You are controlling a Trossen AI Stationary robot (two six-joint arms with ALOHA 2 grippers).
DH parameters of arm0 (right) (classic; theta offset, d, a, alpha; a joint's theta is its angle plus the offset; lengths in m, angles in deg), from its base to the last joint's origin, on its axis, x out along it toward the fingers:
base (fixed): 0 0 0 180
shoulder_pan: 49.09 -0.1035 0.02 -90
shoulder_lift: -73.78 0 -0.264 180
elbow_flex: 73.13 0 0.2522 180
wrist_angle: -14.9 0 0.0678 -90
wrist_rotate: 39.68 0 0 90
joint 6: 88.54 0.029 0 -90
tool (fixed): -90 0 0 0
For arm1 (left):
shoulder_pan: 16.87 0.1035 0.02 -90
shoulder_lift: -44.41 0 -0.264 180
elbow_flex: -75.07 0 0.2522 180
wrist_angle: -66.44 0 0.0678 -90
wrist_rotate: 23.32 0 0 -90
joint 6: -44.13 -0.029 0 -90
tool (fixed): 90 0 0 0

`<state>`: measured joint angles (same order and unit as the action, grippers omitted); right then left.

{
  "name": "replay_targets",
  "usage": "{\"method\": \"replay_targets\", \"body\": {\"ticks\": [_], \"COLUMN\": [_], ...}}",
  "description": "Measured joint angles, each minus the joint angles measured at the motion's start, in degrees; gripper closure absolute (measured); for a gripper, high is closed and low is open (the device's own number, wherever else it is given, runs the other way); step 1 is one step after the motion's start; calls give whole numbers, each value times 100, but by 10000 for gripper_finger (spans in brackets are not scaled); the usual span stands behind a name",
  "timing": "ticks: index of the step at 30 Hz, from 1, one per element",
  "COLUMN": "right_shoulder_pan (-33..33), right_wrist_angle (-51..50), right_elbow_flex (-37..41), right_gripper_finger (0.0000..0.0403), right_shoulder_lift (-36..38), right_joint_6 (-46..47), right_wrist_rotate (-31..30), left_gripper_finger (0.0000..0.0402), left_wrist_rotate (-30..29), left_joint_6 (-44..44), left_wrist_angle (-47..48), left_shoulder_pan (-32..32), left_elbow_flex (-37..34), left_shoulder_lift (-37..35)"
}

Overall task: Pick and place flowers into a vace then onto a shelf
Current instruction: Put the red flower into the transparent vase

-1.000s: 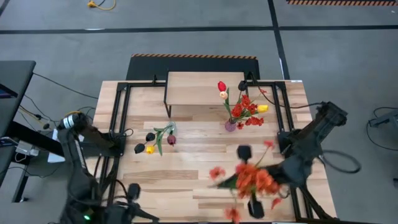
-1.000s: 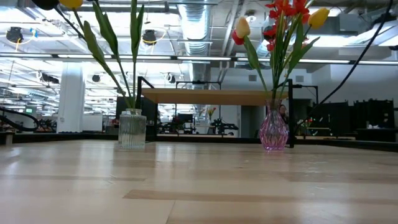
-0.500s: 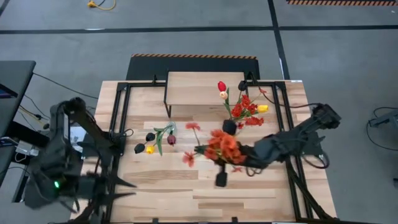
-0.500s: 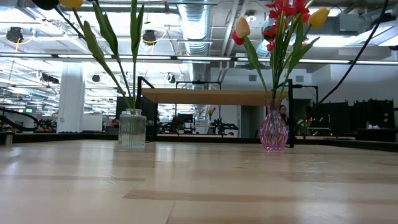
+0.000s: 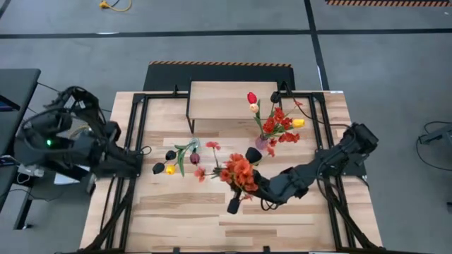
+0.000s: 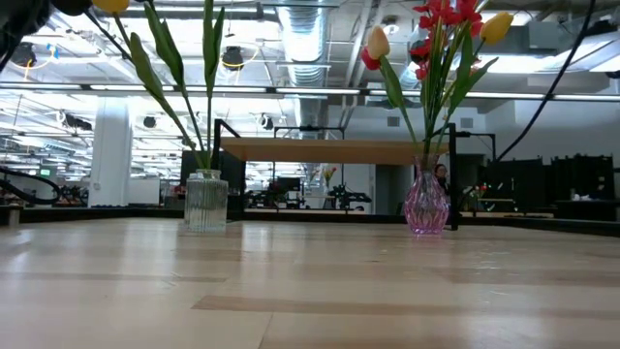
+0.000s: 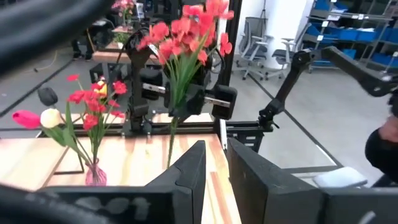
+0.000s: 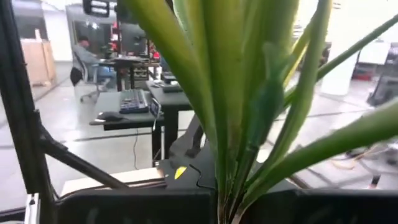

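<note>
The right gripper [image 5: 260, 189] is clamped on the stems of a red-orange spray [image 5: 239, 171], carried above the table [image 5: 183, 212] between the two vases. The spray looks light, floppy and top-heavy; low on the stems is the place to grip. The left gripper [image 7: 214, 163] waits off the table's left edge, its fingers nearly closed and holding nothing.

Pale wood shelf [image 5: 229, 99] (matt), ribbed glass vase [image 6: 205, 201]

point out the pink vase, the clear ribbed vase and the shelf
pink vase [image 6: 426, 209], low view, on its round glass belly
clear ribbed vase [image 6: 205, 201], low view, on its ribbed side wall
shelf [image 5: 226, 100], high view, on its bare wood top
</note>
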<state>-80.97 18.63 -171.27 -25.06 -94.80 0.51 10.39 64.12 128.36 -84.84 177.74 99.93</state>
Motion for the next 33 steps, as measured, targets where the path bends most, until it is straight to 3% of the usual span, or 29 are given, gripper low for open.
{"method": "replay_targets", "body": {"ticks": [5,10,16,24,29,33], "right_shoulder_pan": [-139,-291,-79,244,549,691], "right_wrist_angle": [1999,4988,6714,6899,6189,5568], "right_elbow_flex": [1612,3055,3072,2029,1364,822], "right_gripper_finger": [403,403,403,403,403,403], "right_shoulder_lift": [333,293,-741,-1564,-1968,-2175], "right_joint_6": [159,-774,-1829,-2571,-2393,-2374], "right_wrist_rotate": [-195,-377,-1122,-1897,-1983,-2438], "left_gripper_finger": [345,345,345,345,345,345], "left_wrist_rotate": [53,186,227,352,422,521], "left_joint_6": [-113,-154,-103,-83,-204,-221], "left_wrist_angle": [132,148,159,514,610,790], "left_shoulder_pan": [0,0,0,0,0,0], "left_elbow_flex": [-2,-2,-2,-4,-4,-4], "left_shoulder_lift": [-317,-530,-677,-725,-729,-751]}}
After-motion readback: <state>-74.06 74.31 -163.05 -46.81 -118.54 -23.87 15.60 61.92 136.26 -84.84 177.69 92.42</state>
